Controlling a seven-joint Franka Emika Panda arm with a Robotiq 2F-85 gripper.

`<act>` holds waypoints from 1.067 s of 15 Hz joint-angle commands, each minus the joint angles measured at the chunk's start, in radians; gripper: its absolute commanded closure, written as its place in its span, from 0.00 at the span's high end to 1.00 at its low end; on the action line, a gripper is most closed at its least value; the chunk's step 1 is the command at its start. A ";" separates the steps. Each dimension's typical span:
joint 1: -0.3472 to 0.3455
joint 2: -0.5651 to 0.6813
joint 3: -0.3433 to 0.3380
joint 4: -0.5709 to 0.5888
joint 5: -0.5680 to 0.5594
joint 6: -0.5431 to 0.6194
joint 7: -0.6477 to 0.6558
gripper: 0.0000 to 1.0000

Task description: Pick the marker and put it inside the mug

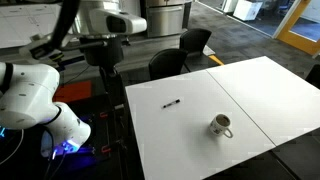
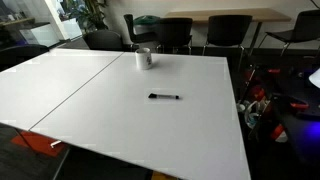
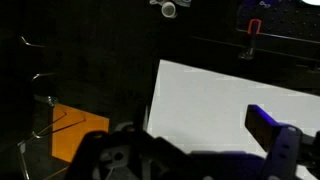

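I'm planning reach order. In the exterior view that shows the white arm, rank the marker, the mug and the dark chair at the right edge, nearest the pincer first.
From the pincer, held high near the arm-side end of the table:
1. The marker, mid-table.
2. The mug, by the near edge.
3. The dark chair, past the table's far end.

**Open bench top, obstacles only at the edges**

The white bench point(image 1: 240, 90) offers open surface on every side of the marker point(image 1: 172, 103), which lies flat and well apart from the mug point(image 1: 220, 126). The mug stands upright near a bench edge with its mouth open to approach from above. Its handle juts to one side. In an exterior view, black chairs point(image 2: 175, 33) stand beyond the bench edge behind the mug. More chairs point(image 1: 170, 63) crowd another edge. Cables and gear point(image 2: 262, 105) clutter the floor below the bench edge.
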 commanded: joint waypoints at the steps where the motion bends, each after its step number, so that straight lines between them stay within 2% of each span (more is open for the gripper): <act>1: 0.028 -0.002 -0.018 0.004 -0.013 -0.010 0.013 1.00; 9: 0.038 -0.015 -0.013 -0.013 -0.007 0.015 0.030 1.00; 16: 0.133 -0.020 0.047 -0.079 0.099 0.116 0.135 1.00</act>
